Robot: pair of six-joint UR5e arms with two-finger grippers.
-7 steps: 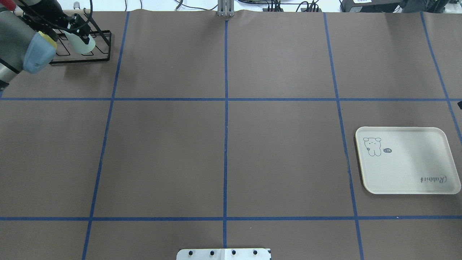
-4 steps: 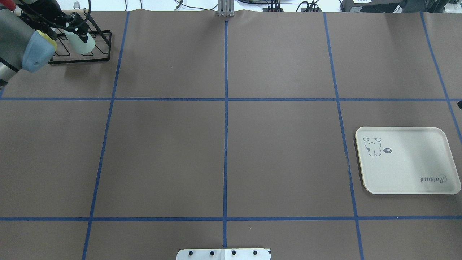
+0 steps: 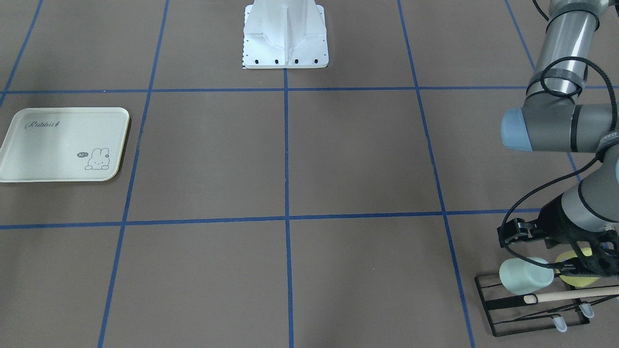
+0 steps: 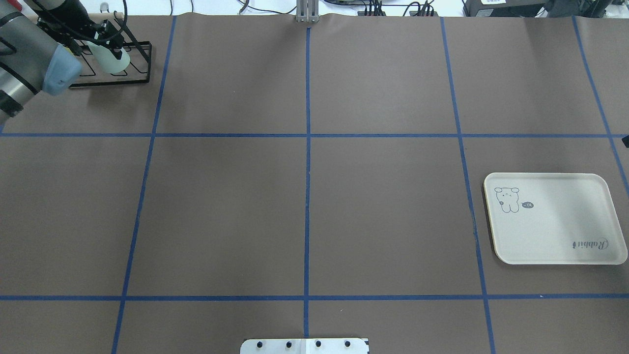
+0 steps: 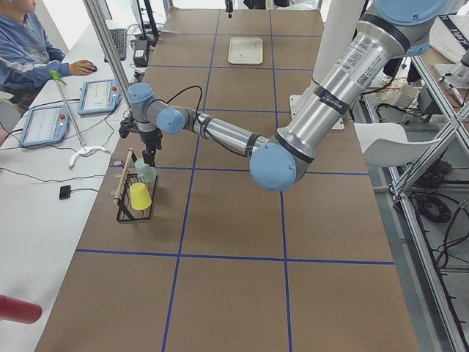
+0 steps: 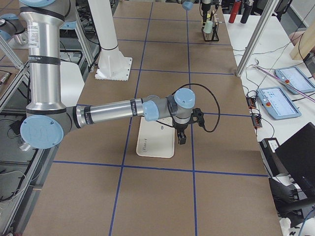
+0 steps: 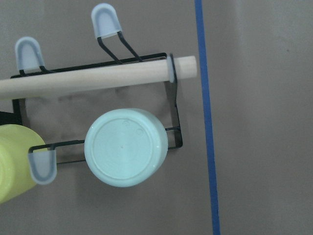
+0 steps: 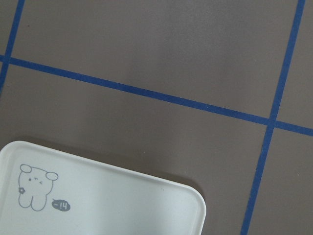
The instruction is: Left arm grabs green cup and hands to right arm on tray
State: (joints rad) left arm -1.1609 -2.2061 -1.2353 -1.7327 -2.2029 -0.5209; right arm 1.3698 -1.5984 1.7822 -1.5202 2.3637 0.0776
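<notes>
The green cup (image 4: 112, 58) sits upside down on a black wire rack (image 4: 137, 81) at the table's far left corner. It also shows in the front view (image 3: 524, 276) and the left wrist view (image 7: 126, 147), base toward the camera. My left gripper (image 4: 105, 37) hovers just above the cup; its jaws look open and empty. No fingers show in the wrist view. The tray (image 4: 555, 226) lies empty at the right. My right gripper (image 6: 180, 140) hangs over the tray's far edge (image 6: 155, 142); I cannot tell if it is open.
A yellow-green cup (image 3: 578, 275) sits on the same rack beside the green one. A wooden rod (image 7: 88, 78) runs along the rack's top. The white robot base (image 3: 285, 34) stands at the middle of the near edge. An operator (image 5: 29, 51) sits beyond the table.
The left arm's elbow has moved a little to the right. Its gripper stays over the green cup. The cup and tray have not moved.
</notes>
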